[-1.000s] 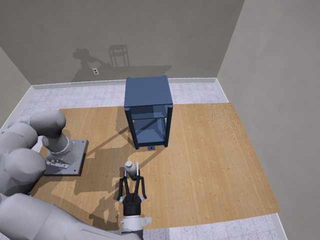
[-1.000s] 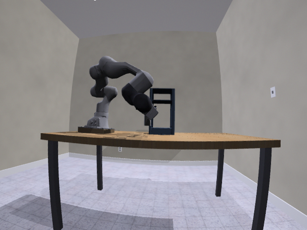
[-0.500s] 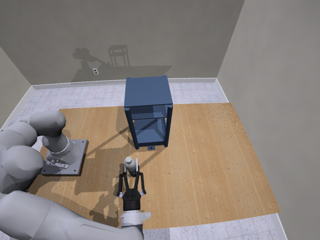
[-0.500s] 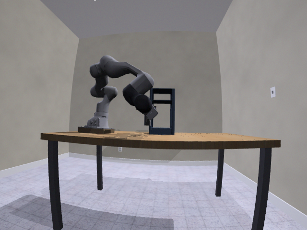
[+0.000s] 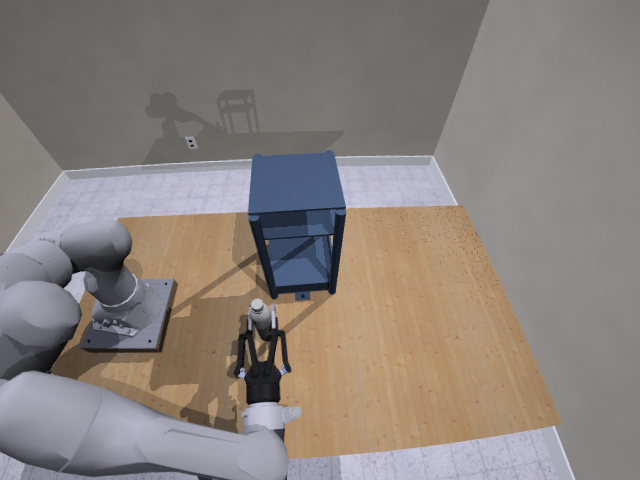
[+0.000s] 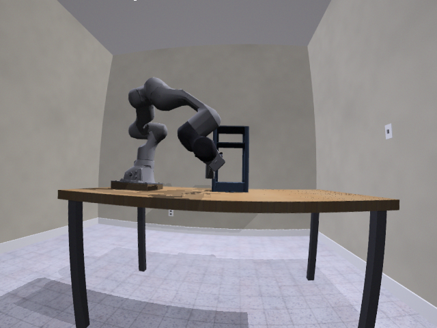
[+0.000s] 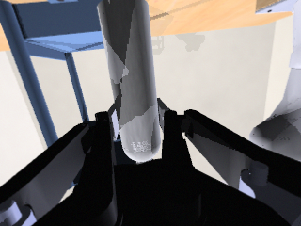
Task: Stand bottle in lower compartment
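My gripper (image 5: 262,321) is shut on the grey bottle (image 5: 258,314), gripping its body from both sides. In the top view the bottle stands cap up between the fingers, lifted above the table and just in front of the blue shelving unit (image 5: 297,222). In the wrist view the bottle (image 7: 133,80) fills the middle between the two black fingers, with the shelving unit's posts (image 7: 28,80) to the left. In the exterior view the arm's hand (image 6: 212,162) hangs next to the unit (image 6: 231,158); the bottle is partly hidden there.
The robot's base (image 5: 129,320) stands on a metal plate at the table's left. The shelving unit's lower compartment (image 5: 300,260) is open toward the gripper. A small bracket (image 5: 300,296) sits at the unit's front foot. The table's right half holds nothing.
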`<state>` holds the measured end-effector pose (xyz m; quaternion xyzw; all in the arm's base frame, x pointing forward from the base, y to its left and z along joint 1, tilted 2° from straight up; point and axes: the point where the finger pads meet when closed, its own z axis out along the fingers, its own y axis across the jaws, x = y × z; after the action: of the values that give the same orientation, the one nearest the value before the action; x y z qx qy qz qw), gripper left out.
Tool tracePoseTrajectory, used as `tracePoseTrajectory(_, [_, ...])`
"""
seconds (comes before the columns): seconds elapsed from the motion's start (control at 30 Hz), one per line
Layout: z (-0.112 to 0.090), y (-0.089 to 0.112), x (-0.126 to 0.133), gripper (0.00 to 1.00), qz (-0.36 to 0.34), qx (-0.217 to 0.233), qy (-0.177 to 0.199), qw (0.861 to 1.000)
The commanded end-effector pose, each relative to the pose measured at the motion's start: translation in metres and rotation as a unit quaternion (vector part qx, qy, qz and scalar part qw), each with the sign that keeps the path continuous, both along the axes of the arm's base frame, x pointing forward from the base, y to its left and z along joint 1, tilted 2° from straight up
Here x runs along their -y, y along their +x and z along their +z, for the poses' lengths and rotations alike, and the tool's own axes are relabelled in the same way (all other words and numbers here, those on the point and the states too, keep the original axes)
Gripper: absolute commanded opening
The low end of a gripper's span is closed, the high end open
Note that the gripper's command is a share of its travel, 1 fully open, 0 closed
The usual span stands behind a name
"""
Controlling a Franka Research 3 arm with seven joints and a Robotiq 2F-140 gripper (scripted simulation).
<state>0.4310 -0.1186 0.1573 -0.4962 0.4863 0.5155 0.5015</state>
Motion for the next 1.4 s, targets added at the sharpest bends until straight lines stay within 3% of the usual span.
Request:
tracePoseTrajectory(0.0, [0.0, 0.005, -0.009, 0.0, -0.007, 0.01, -0.004, 1.0])
tracePoseTrajectory(0.6, [0.001, 0.004, -0.052, 0.0, -0.007, 0.01, -0.004, 1.0])
tracePoseTrajectory(1.37, [0.001, 0.004, -0.064, 0.0, -0.007, 0.01, -0.004, 1.0])
